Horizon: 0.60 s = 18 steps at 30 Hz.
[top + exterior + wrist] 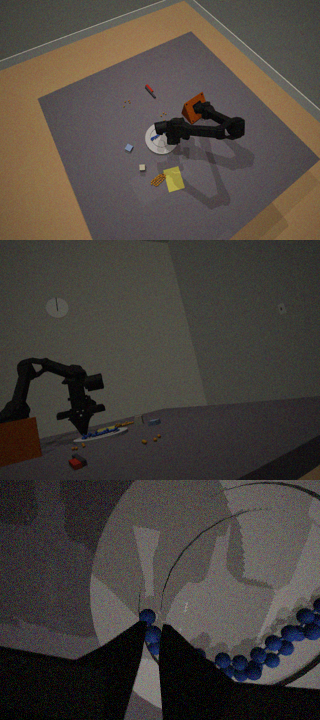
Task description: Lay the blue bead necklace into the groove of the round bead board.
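And there's the string of small round blue beads, the necklace (260,657), lying on the flat white round bead board (152,144), curving along the thin dark groove line on the near side of the disc in the wrist view. One end of it is up between the black fingertips: the jaws are nearly together and pinching a few beads, one bead peeking out just past the tips, right on the groove line. The rest of the strand trails away to the right across the board, bunched double in places.

Look at the arm pose! The black parallel-jaw gripper (83,431) points straight down, tips right at the board's surface at the necklace's left end in the exterior view. The wrist stands vertical above it, the forearm runs back almost level, and the elbow folds sharply down to the shoulder on the orange block base (189,111).

Out on the purple worktop (90,116): a small light-blue cube (128,147) and a cream cube (142,167) near the board, a heap of orange beads (157,179) touching a yellow card (174,179), scattered loose orange beads (126,102), and a red-and-grey tool (150,90) well apart.
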Tool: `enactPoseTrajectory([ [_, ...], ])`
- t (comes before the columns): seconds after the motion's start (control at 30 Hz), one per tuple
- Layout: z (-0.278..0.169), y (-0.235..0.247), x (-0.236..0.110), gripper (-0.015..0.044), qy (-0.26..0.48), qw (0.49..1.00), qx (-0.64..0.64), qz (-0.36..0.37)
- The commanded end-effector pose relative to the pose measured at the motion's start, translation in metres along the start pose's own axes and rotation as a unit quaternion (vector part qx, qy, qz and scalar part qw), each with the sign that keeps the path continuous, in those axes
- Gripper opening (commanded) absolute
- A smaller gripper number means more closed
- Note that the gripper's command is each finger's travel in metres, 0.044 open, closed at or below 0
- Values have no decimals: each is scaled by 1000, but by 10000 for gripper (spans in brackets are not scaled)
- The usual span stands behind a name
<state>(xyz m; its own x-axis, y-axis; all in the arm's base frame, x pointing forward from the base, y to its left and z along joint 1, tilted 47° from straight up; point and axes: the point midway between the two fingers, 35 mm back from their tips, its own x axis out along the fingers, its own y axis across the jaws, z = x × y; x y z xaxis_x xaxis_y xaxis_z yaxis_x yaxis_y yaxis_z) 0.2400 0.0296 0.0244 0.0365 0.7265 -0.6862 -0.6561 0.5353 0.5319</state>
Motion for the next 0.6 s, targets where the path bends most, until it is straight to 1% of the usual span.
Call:
enactPoseTrajectory([
  [0.0,1,0,-4,0,-1,1000,-2,-1],
  [0.27,13,-8,-4,0,-1,1000,-2,-1],
  [0.57,13,-8,1,0,-1,1000,-2,-1],
])
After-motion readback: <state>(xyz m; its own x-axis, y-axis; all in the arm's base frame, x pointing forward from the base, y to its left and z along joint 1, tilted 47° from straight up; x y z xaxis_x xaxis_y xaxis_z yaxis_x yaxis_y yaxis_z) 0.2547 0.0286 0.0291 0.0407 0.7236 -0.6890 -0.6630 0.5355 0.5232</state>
